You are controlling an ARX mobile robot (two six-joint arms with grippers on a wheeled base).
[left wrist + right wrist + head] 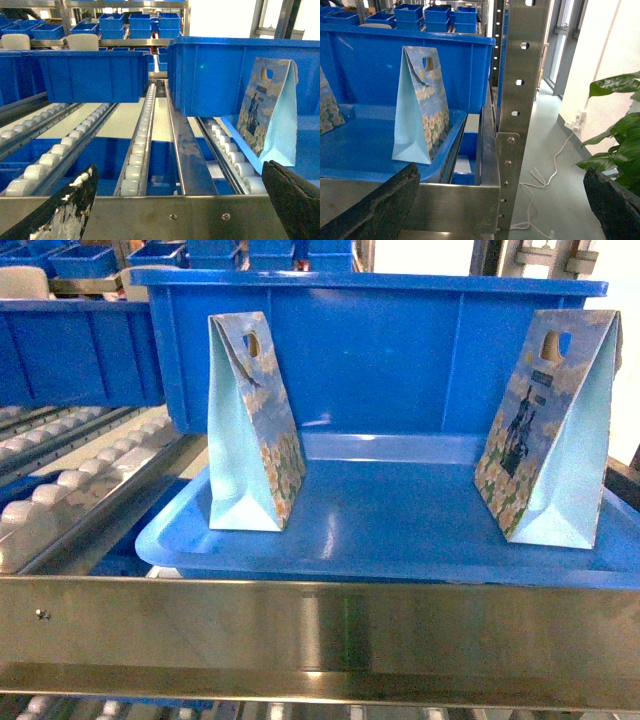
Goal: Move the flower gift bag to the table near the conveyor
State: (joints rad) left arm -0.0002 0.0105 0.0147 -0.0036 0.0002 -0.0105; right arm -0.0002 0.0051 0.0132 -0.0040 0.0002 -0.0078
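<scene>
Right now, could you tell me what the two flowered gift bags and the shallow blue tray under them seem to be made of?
The two flowered gift bags look like printed paper: sharp folds, die-cut handle holes, slight sheen. The shallow blue tray looks like moulded glossy plastic, with rounded rim and soft reflections.

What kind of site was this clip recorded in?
Probably a warehouse or picking station: roller conveyor lanes in steel racks, stacked blue bins, and a perforated steel upright. Two gift bags stand on a blue tray.

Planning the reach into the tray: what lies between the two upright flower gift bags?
Nothing: in the head view only bare floor of the shallow blue plastic tray separates the left flower-printed paper gift bag from the right one.
</scene>
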